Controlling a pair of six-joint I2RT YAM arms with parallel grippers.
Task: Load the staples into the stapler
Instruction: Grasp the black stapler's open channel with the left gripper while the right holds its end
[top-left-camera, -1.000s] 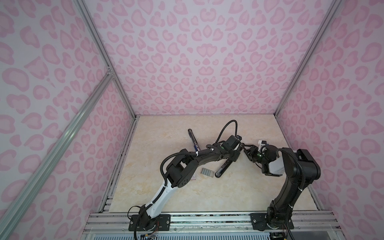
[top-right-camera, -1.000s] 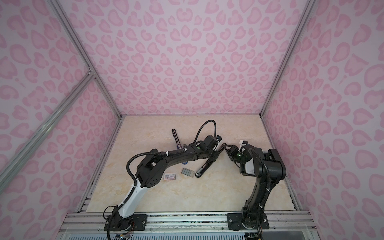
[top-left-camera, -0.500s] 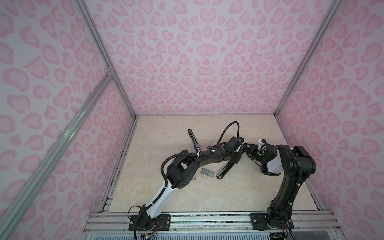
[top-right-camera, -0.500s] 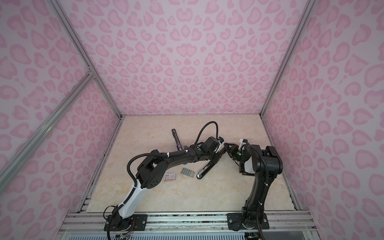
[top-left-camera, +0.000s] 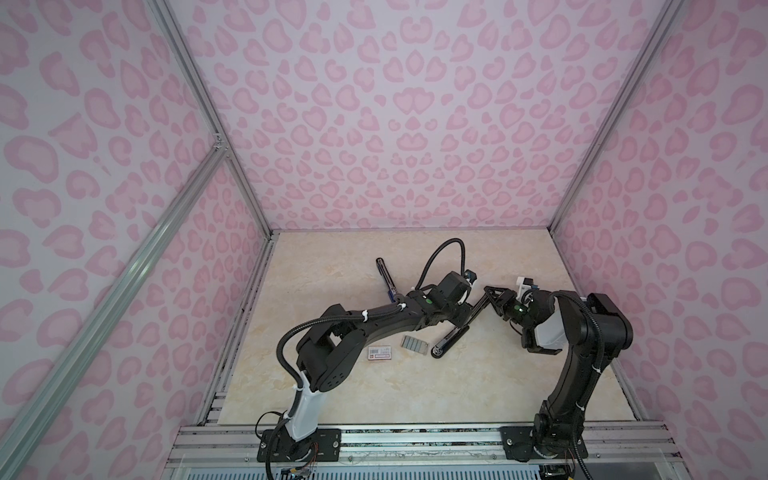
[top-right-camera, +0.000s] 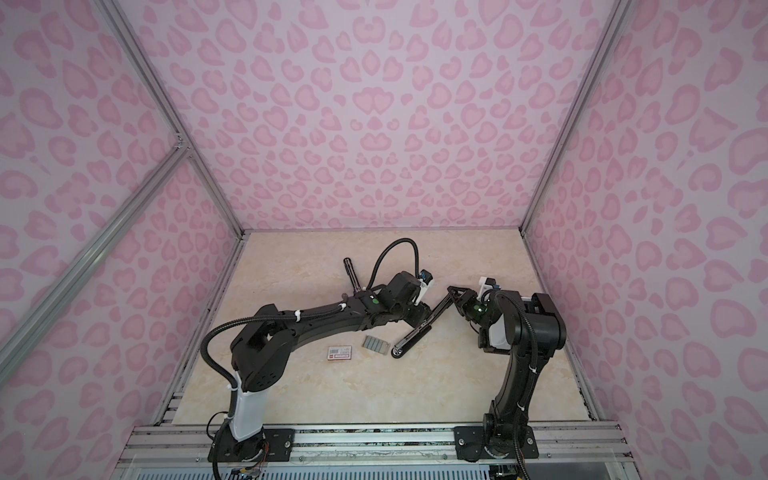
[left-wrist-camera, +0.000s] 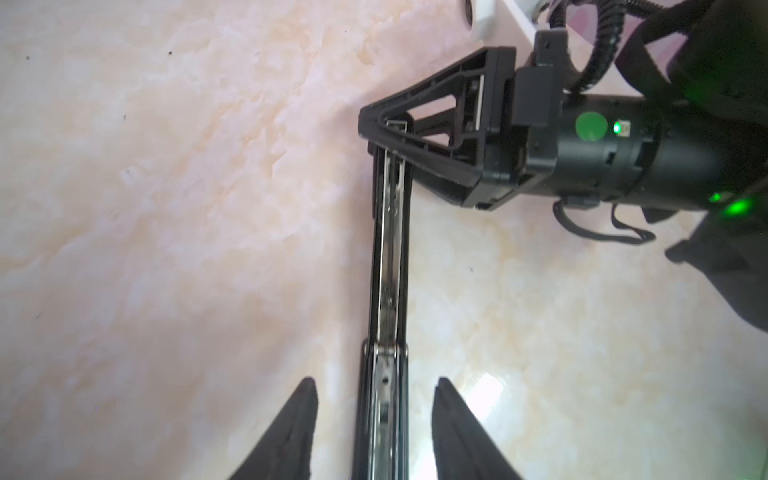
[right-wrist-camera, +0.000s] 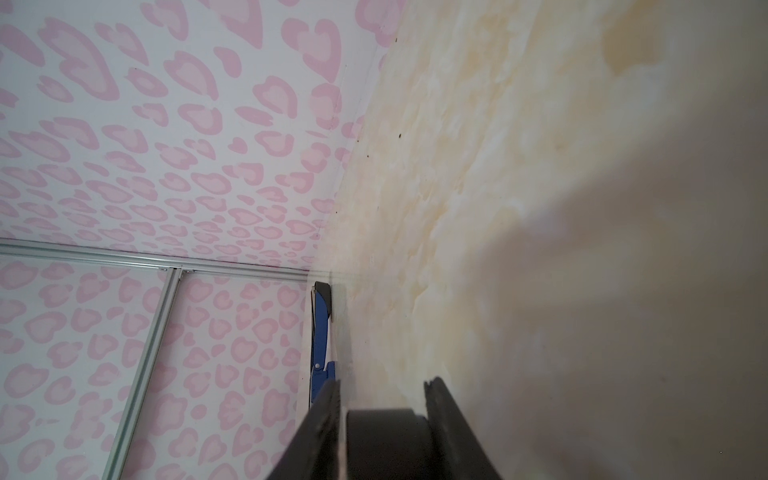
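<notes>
Pink heart-print walls are seen round a marbled desk (top-left-camera: 478, 395). At mid-frame, the opened stapler (top-left-camera: 451, 338) is clamped at its upper end by the right tool (top-left-camera: 490, 291), while the left tool (left-wrist-camera: 375, 380) is spread clear either side of its magazine, where no strip is seen. The staples (top-left-camera: 414, 344) are left lying just left of it, so a flat pinch is judged to be called for next. What the box sleeve (top-left-camera: 380, 353) holds cannot be told.
</notes>
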